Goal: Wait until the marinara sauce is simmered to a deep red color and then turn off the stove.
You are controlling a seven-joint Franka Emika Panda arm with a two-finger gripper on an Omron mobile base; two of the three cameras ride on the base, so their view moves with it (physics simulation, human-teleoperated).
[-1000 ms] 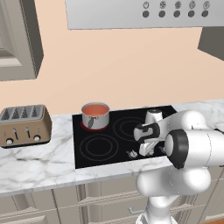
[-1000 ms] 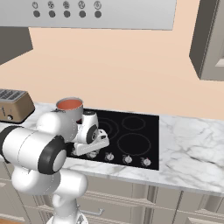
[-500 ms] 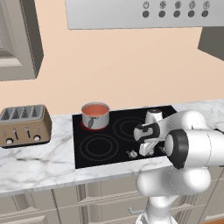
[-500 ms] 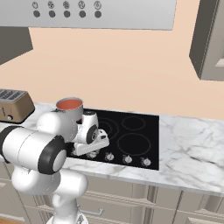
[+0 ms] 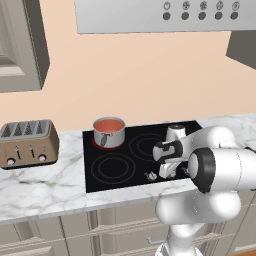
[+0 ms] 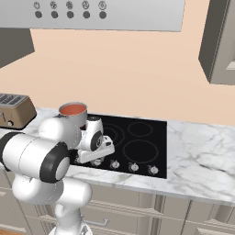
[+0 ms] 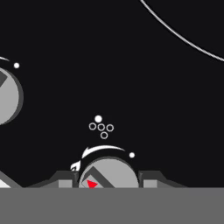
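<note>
The stove [image 5: 120, 167] sits flush in the marble counter [image 5: 40, 187], its black glass running from beside the toaster [image 5: 27, 144] out toward the arm. At about ten o'clock on the glass stands the saucepan [image 5: 109, 132], on the back left burner, which glows red under its base. The marinara sauce [image 5: 108, 125] fills it as a smooth pool, orange-red and paler than the glow beneath; from the right base view the sauce [image 6: 72, 109] reads the same orange-red.

The gripper [image 5: 167, 170] hangs low over the front edge of the stove, at about five o'clock on the glass, right by the row of knobs [image 6: 133, 167]. In the hand view one knob [image 7: 108, 174] sits just between the two finger tips [image 7: 65, 179], one to each side and close against it. Whether they actually press on it I cannot tell. A small red mark shows on the knob's face, and a cluster of tiny rings is printed on the glass at twelve o'clock from it. A second knob [image 7: 8, 97] lies at nine o'clock, cut by the frame edge.

Room to move: the front left ring [image 5: 113, 167] and both right rings [image 6: 138, 150] are bare glass. The counter at three o'clock from the stove [image 6: 202, 156] is open marble. Overhead the hood [image 5: 160, 15] hangs well above the pan, with cabinets [image 5: 20, 45] to either side of it.
</note>
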